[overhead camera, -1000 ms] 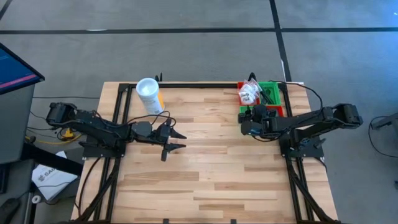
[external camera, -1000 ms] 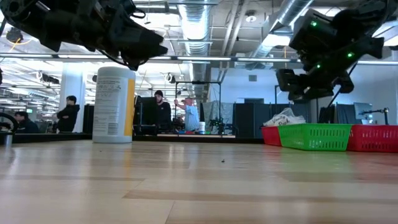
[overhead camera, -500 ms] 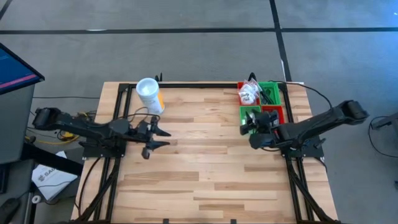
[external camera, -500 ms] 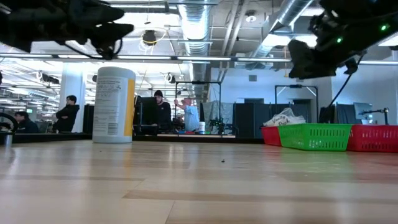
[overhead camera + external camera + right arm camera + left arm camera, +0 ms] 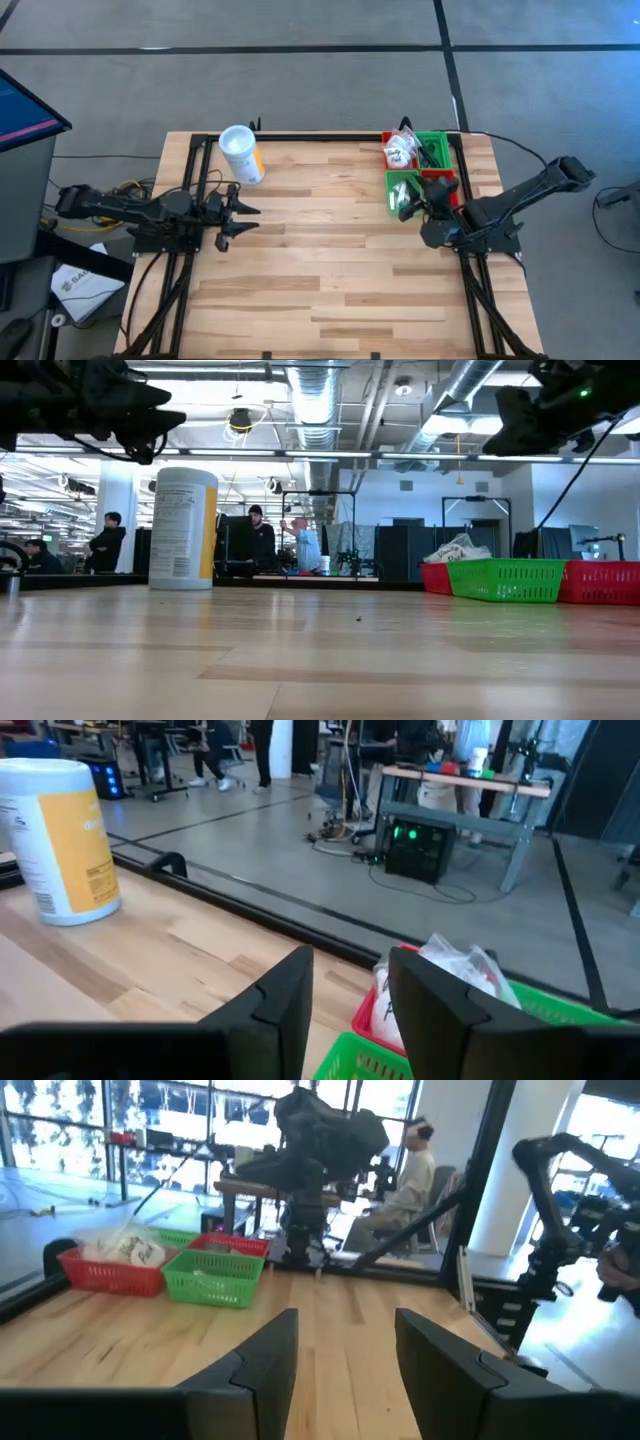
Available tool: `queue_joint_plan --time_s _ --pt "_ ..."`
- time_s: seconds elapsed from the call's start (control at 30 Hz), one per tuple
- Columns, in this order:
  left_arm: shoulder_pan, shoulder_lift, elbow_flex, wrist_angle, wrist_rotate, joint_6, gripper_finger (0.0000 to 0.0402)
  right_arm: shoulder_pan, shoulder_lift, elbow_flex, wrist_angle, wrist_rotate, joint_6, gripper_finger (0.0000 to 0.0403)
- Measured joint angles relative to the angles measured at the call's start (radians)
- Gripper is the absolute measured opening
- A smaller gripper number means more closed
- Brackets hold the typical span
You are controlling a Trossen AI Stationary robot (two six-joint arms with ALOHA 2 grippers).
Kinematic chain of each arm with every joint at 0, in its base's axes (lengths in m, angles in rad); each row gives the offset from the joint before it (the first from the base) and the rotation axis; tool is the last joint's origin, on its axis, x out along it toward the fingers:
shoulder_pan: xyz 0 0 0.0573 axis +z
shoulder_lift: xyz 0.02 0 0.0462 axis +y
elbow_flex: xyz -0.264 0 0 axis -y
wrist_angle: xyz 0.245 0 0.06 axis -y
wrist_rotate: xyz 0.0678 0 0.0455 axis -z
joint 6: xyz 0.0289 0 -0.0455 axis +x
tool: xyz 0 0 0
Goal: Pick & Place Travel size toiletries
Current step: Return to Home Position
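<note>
High view: the right claw (image 5: pixel 412 205), empty and with its fingers standing apart, is hanging just over the near green bin (image 5: pixel 393 186). The left claw (image 5: pixel 250 218), likewise spread and empty, is hovering over the bare bench (image 5: pixel 330 280) on the opposite side.

Just beyond the right claw, the travel size toiletries (image 5: pixel 401 150) are lying in the bins. Clear-wrapped white packets are heaping above the rim of the far red bin (image 5: pixel 386 138), and dark slender pieces are resting in the far green bin (image 5: pixel 446 142) beside it.

The packets are probably light, soft and slippery in their wrap, so a pinch across the bunched middle would suit them. The dark pieces look stiffer and apt to roll, and are best taken across the short axis at mid-length. The packets are sharing no common direction. The dark pieces seem to be lying slantwise, though which end leads cannot be told.

Beyond the left claw, a white canister (image 5: pixel 240 153) is standing upright.
</note>
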Motion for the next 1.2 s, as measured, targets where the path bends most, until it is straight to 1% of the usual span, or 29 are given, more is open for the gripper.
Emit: queue_joint_plan --time_s 0.1,0.27,0.4,0.5,0.67,0.83,0.97,1.07,1.17,1.2 --pt "0.0 -0.058 0.0 -0.055 0.001 0.004 0.0159 0.037 -0.018 0.0 -0.09 0.033 0.077 0.0122" --pt "0.0 -0.147 0.0 -0.19 0.001 -0.003 0.0159 0.133 -0.027 0.0 -0.289 0.107 0.316 0.0122" --pt "0.0 -0.202 0.0 -0.216 0.001 -0.003 0.0159 0.214 -0.026 0.0 -0.414 0.151 0.473 0.0122" --pt "0.001 -0.24 0.001 -0.239 -0.011 0.037 0.0159 0.261 -0.026 0.0 -0.48 0.157 0.541 0.0122" --pt "0.002 -0.31 0.001 -0.295 -0.033 0.034 0.0159 0.331 -0.026 0.0 -0.579 0.176 0.619 0.0122" --pt "0.002 -0.37 0.001 -0.384 -0.045 0.026 0.0159 0.376 -0.026 0.0 -0.682 0.176 0.726 0.0122" --pt "0.002 -0.39 0.001 -0.385 -0.046 0.026 0.0159 0.383 -0.026 -0.003 -0.765 0.177 0.824 0.0122" --pt "0.002 -0.391 0.001 -0.385 -0.046 0.024 0.0159 0.382 -0.027 -0.044 -0.793 0.177 0.903 0.0122" --pt "0.002 -0.391 0.001 -0.384 -0.046 0.024 0.0159 0.382 -0.027 -0.093 -0.796 0.176 1.015 0.0122" --pt "0.002 -0.391 0.001 -0.383 -0.047 0.023 0.0159 0.379 -0.028 -0.104 -0.796 0.177 1.027 0.0122"
